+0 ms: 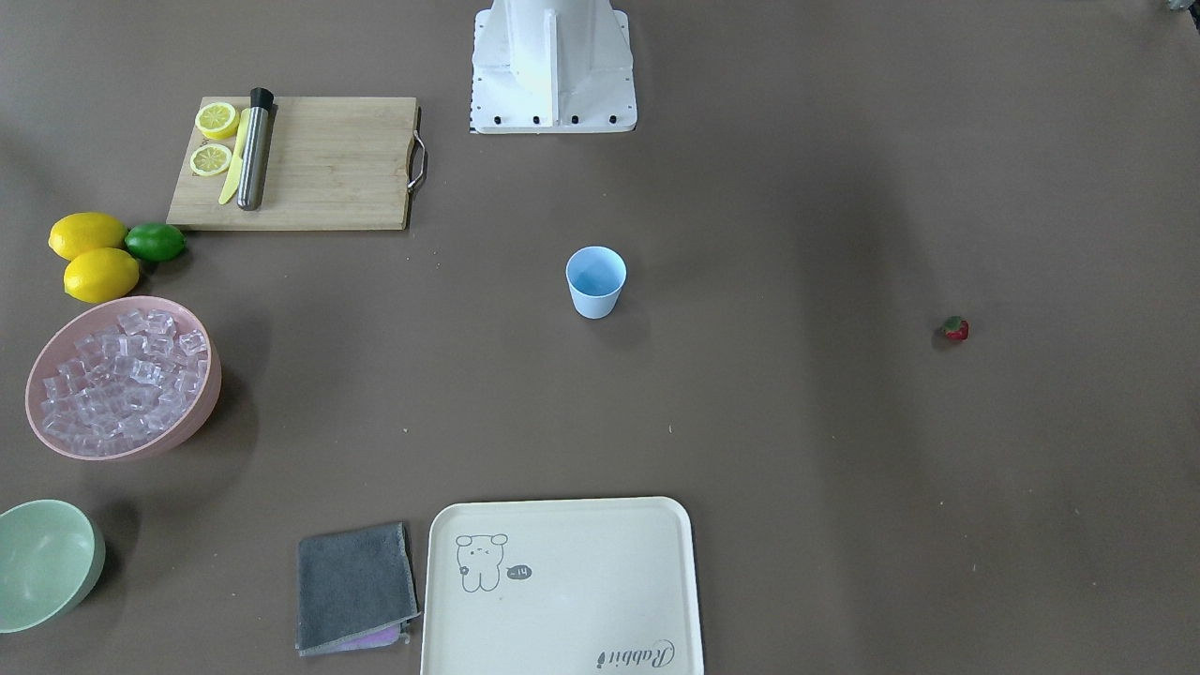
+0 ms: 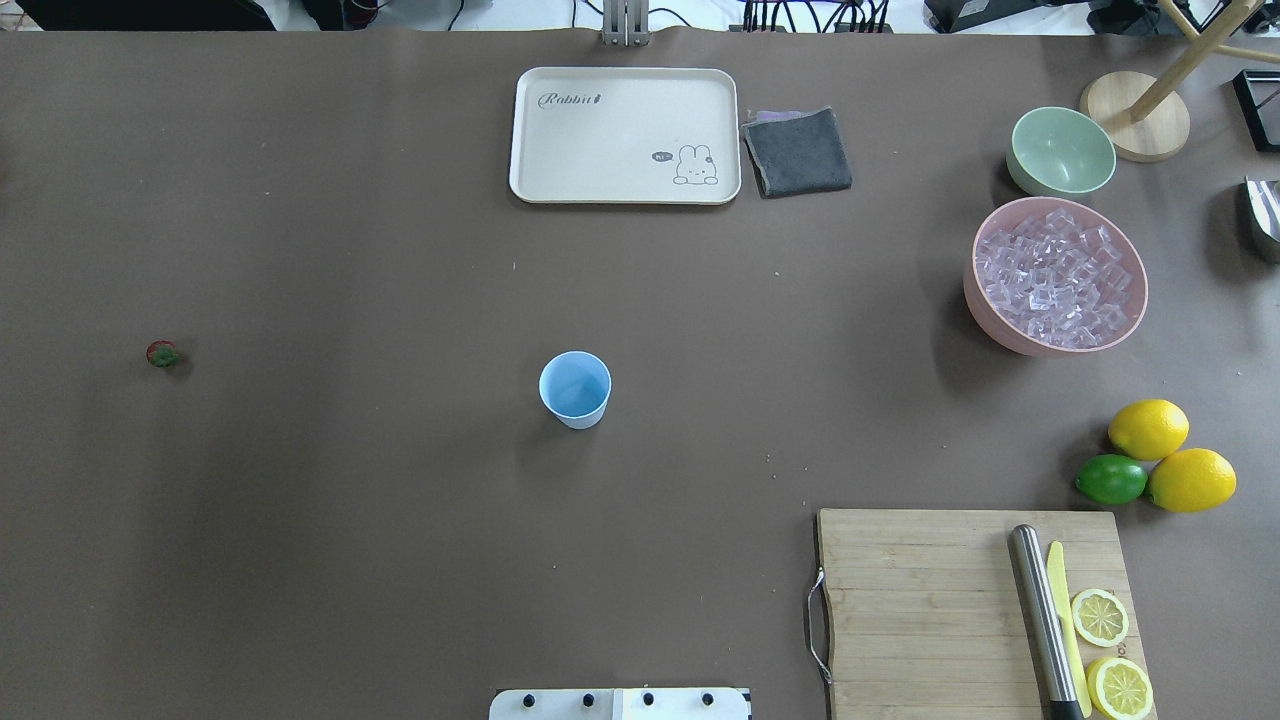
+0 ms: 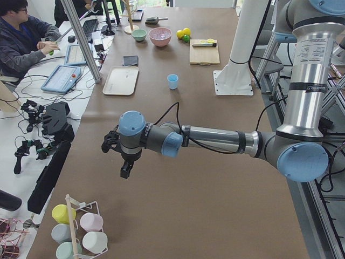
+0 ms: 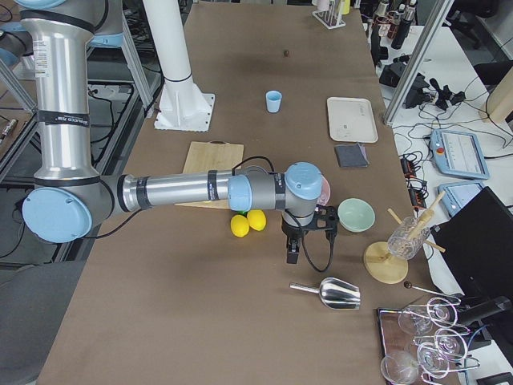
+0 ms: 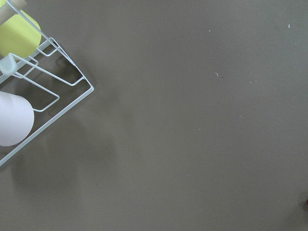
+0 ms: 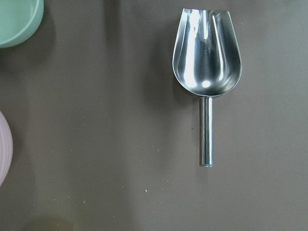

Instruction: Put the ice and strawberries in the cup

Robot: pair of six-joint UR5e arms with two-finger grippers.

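Note:
The light-blue cup [image 1: 595, 281] [image 2: 575, 389] stands upright and empty mid-table. The ice [image 1: 122, 375] [image 2: 1060, 280] fills a pink bowl [image 2: 975, 305]. One small red strawberry [image 1: 955, 328] [image 2: 163, 354] lies alone far toward my left side. My left gripper [image 3: 125, 170] hangs above bare table near a cup rack [image 5: 43, 91], well away from the strawberry. My right gripper [image 4: 292, 255] hovers beyond the bowls, high above the table near a metal scoop [image 6: 208, 57] [image 4: 329, 293]. Both grippers show only in the side views, so I cannot tell whether either is open or shut.
A cutting board [image 2: 970, 610] holds lemon slices, a knife and a steel muddler. Two lemons and a lime [image 2: 1111, 479] lie beside it. A cream tray [image 2: 625, 135], grey cloth [image 2: 800, 152] and pale green bowl [image 2: 1062, 150] sit along the far edge. A person [image 3: 21, 40] sits at a side desk.

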